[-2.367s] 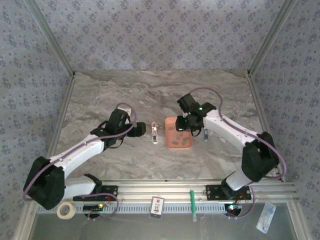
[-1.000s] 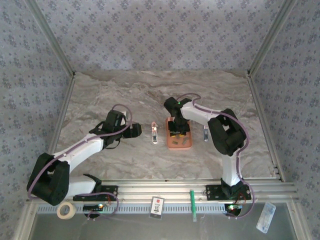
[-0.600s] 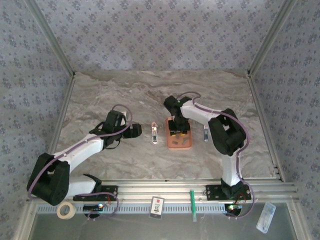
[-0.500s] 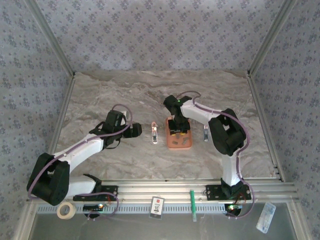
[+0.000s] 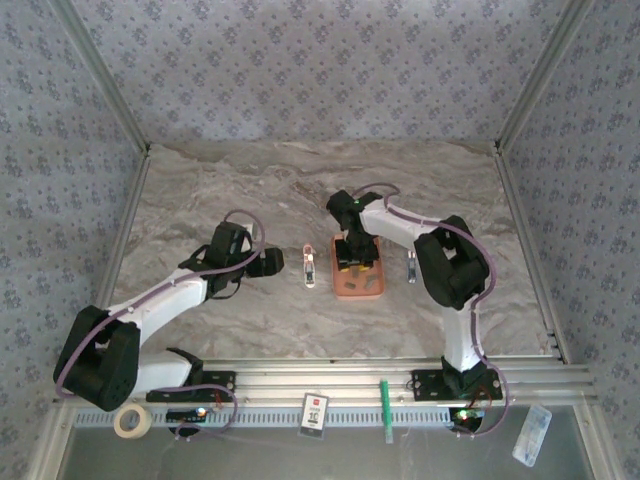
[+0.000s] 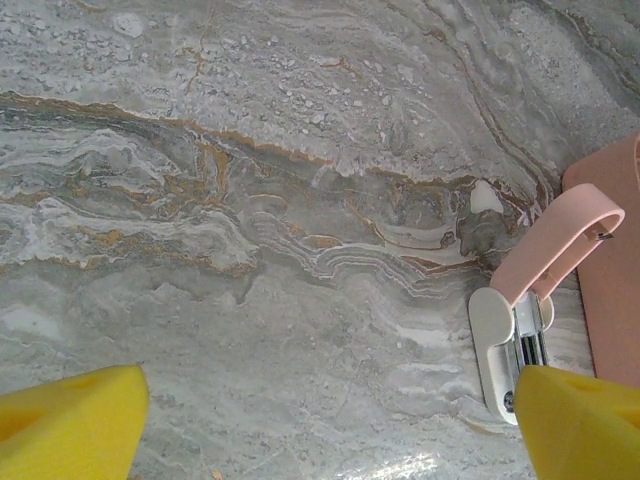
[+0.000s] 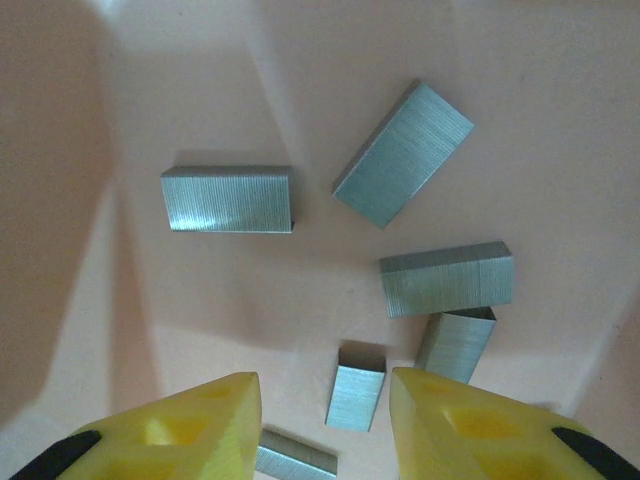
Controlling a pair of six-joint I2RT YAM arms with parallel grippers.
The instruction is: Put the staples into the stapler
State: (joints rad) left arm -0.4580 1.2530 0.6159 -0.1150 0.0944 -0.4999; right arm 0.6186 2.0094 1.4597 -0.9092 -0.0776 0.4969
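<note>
The right tool (image 7: 325, 385), lowered into the one salmon-pink rectangular plastic tray (image 7: 520, 70) since earlier, stood slightly open and gripped nothing. Six small grey metal staple strips (image 7: 227, 200) lay just ahead of it. The left tool (image 6: 330, 420) gaped wide, with one whitish-railed mini stapler (image 6: 497, 340) beside its right finger on the marble table (image 6: 250, 200).

The bench (image 5: 220, 190) is grey marbled stone, swirled with white and veined in rust-orange. The wallpaper (image 5: 300, 70) behind it is blue-grey with a small dark floral repeat. The rectangular plastic tray (image 7: 300, 80) is salmon-pink, and the short metal staple strips (image 7: 228, 199) lying in it are dull grey-green with fine parallel lines. The mini stapler (image 6: 520, 310) has a pale pink upper arm, a whitish base and a silvery rail. The left claw (image 6: 325, 425) and right claw (image 7: 325, 400) have bright yellow fingers (image 7: 200, 420). Both arms (image 5: 165, 298) are white with black joints and purple cables (image 5: 240, 213).
</note>
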